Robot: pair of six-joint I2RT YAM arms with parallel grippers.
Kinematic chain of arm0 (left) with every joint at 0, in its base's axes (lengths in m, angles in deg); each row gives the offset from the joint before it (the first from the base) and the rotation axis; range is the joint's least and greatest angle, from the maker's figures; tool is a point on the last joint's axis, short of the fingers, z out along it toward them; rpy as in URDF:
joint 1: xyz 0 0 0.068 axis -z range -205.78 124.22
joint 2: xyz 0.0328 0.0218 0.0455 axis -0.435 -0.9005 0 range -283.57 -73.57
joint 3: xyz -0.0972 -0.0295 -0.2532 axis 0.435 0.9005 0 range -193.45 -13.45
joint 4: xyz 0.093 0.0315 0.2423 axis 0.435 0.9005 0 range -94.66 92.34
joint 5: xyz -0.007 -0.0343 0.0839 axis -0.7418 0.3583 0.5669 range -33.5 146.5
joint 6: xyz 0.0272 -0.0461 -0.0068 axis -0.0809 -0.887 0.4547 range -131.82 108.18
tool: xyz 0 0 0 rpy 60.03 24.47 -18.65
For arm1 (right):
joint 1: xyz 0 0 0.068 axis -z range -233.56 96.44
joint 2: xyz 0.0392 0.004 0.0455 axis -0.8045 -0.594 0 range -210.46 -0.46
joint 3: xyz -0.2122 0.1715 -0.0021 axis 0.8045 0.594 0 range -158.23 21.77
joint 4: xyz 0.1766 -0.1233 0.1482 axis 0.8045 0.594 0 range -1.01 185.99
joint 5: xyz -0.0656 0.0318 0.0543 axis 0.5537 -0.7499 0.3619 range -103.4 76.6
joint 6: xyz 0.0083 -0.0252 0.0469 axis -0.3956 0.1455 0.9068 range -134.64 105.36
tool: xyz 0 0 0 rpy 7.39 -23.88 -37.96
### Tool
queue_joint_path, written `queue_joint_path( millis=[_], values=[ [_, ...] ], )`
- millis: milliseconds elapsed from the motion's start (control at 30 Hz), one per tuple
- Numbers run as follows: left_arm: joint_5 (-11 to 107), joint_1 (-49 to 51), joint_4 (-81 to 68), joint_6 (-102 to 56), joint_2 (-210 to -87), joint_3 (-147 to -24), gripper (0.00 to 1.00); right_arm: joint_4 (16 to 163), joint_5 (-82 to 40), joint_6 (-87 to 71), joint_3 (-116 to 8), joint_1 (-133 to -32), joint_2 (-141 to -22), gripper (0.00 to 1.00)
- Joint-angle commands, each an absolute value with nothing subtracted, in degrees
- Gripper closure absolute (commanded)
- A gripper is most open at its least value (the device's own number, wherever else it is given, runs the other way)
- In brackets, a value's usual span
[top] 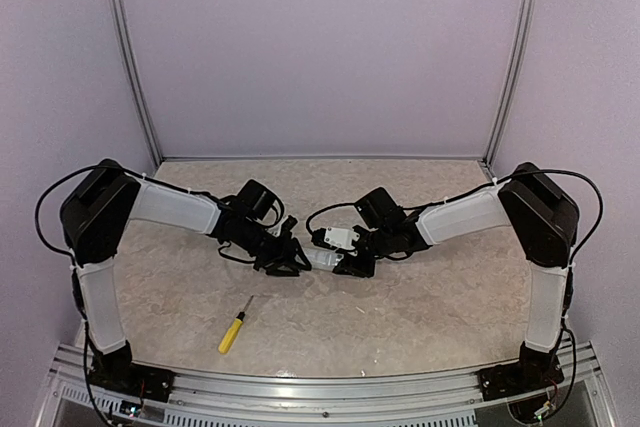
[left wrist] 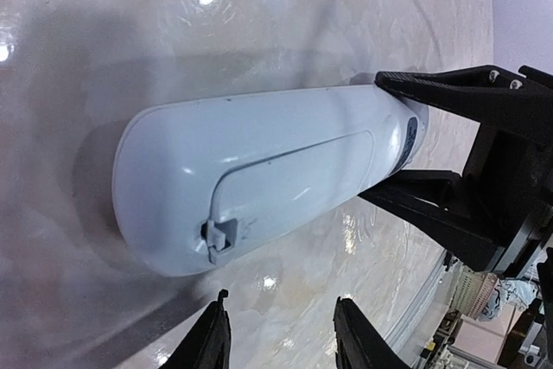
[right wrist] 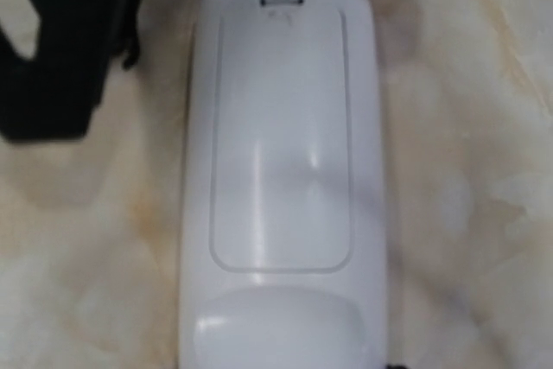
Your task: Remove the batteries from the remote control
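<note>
The right gripper (left wrist: 371,140) clasped the glossy, round-ended white plastic remote (left wrist: 259,179); the left gripper (left wrist: 281,332) gaped empty over the marbled table (left wrist: 259,23).

One high rear overview; both wrist views close on the same remote control (left wrist: 259,179), from opposite ends.

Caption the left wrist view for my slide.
Cover shut: right gripper clamps the remote control at its far end; left gripper, jaws open, by the latch.
</note>
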State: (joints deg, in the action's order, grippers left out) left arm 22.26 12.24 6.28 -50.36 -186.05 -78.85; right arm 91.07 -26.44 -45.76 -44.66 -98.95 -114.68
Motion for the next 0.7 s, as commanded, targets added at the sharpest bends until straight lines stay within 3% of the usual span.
queue_joint_path(
  millis=[0, 667],
  values=[
    [25.9, 11.1, 9.1, -49.6, -182.6, -77.5, 0.60, 92.4, -24.7, -46.6, -44.2, -99.6, -116.7, 0.84],
    [28.3, 10.4, 14.8, -45.8, -179.2, -81.0, 0.60, 100.3, -32.6, -46.9, -46.1, -99.5, -112.9, 0.84]
  ],
)
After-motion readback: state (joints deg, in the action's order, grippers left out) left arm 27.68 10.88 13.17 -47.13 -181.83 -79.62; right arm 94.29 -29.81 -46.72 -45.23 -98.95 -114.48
